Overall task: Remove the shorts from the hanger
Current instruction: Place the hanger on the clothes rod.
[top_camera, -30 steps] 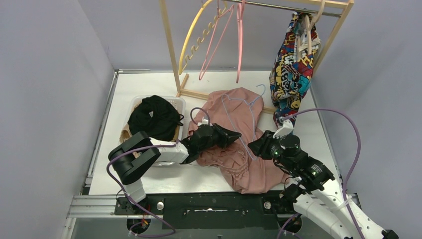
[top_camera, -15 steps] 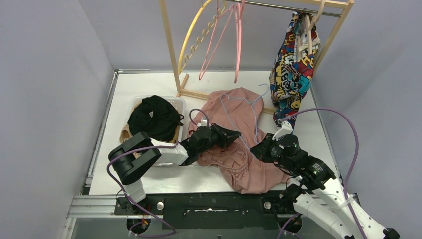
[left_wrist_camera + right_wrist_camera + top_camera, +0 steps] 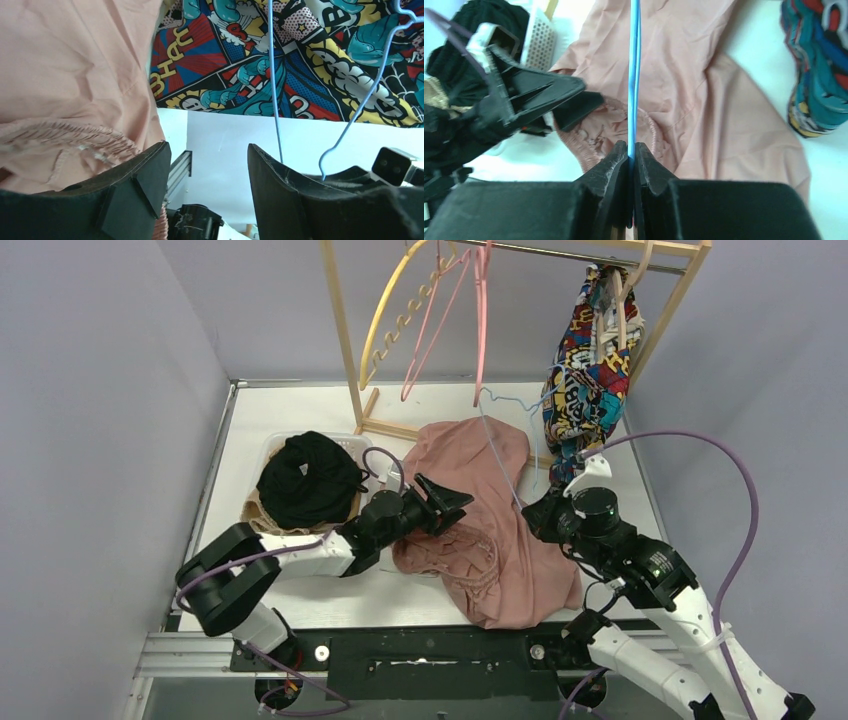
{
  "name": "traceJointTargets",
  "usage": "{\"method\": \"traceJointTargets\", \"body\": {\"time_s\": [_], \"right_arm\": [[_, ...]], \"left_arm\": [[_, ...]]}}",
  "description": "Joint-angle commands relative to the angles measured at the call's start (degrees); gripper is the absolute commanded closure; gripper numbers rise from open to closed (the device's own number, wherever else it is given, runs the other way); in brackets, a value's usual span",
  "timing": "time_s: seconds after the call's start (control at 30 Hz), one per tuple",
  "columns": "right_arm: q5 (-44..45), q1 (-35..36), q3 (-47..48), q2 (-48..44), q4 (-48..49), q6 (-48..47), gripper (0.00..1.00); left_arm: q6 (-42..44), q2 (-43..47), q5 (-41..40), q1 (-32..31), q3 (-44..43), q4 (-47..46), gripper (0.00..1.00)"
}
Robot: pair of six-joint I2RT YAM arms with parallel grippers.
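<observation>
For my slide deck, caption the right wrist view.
Right gripper shut on the blue hanger over the pink shorts, left gripper open alongside.

The white table (image 3: 300,420) carries the pink shorts (image 3: 490,540) lying crumpled across its middle, a white perforated basket (image 3: 352,444) just beside them toward one edge, and the foot of a wooden clothes rack (image 3: 395,429) standing farther back.

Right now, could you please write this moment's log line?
left gripper open | right gripper shut on thin blue wire hanger | dusty pink fabric shorts on table
</observation>
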State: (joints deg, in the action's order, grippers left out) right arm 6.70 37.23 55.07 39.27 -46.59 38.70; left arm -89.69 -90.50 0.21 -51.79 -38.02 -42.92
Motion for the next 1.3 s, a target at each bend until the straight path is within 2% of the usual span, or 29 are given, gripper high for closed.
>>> {"method": "traceJointTargets", "body": {"time_s": [0.0,0.27,0.4,0.53,0.8,1.27], "right_arm": [[7.90,0.60,5.24,2.75,-1.16,-4.98,1.00],[14.06,1.77,15.93,10.77,-2.78,-10.63,1.00],[18.74,2.95,20.87,13.05,-1.74,-14.00,1.00],[19.50,3.33,25.11,14.89,-0.02,-17.87,1.00],[18.92,3.42,34.40,20.79,-0.11,-22.82,1.00],[17.83,3.15,48.26,29.41,-5.21,-22.79,1.00]], "left_arm": [[8.41,7.55,-1.73,1.67,2.40,6.08,0.43],[16.84,16.26,-4.83,4.59,2.87,15.09,0.43],[21.95,18.70,-5.78,5.19,0.78,20.90,0.42],[24.97,20.49,-5.87,5.43,0.58,23.96,0.41],[25.71,23.39,-6.58,6.56,1.85,25.28,0.39],[25.88,24.83,-5.65,7.62,1.99,26.04,0.39]]}}
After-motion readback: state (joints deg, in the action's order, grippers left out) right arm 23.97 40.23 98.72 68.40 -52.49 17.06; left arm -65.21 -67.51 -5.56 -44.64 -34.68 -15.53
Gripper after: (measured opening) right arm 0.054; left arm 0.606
